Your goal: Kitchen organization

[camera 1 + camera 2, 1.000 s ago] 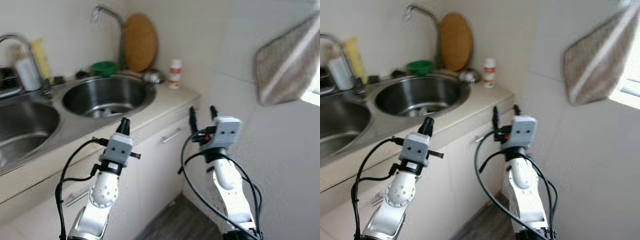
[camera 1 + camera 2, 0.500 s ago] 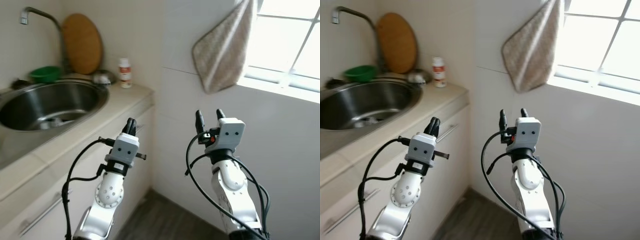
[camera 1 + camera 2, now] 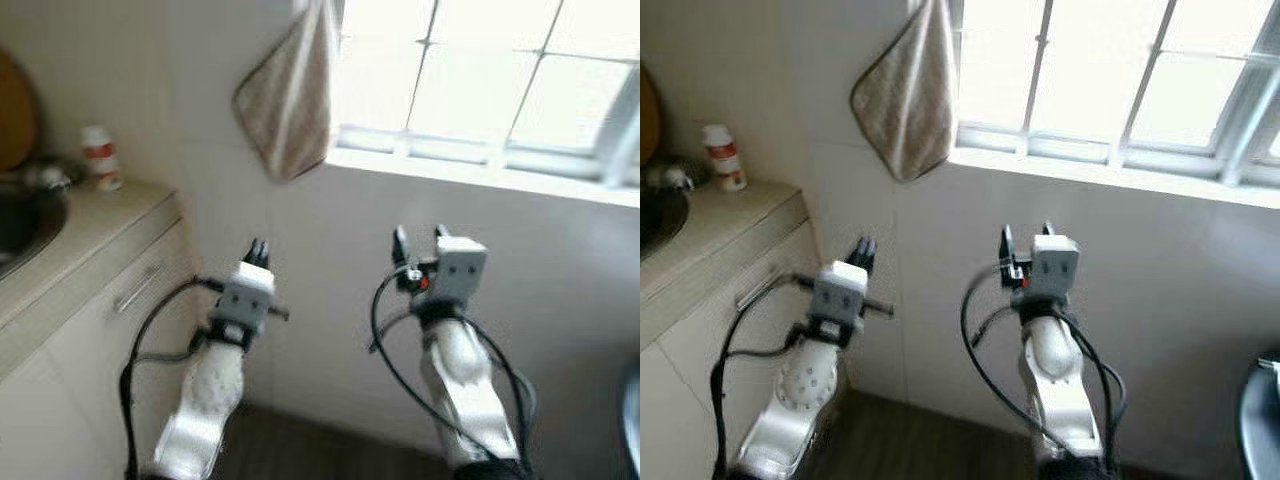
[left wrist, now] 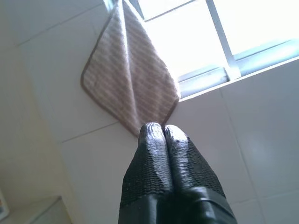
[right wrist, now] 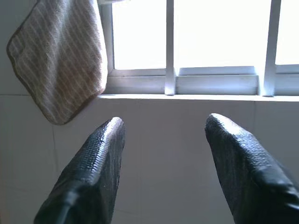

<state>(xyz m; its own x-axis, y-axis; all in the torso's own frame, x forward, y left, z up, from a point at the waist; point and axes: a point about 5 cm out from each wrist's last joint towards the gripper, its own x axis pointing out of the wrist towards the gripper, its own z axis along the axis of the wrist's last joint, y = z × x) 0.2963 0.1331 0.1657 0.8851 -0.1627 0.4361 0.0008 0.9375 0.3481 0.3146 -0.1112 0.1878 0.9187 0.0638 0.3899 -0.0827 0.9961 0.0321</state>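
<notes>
Small bottle (image 3: 99,157) upright on counter (image 3: 80,240), contents unclear

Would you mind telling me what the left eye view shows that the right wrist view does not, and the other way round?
The left eye view takes in the counter, the small white bottle standing on it, a cabinet handle, and the left hand, raised with its fingers together. The right wrist view looks closely along the right hand, its two fingers spread wide with nothing between them. Both share the striped cloth hanging on the tiled wall beside the window, and the white sill.
</notes>
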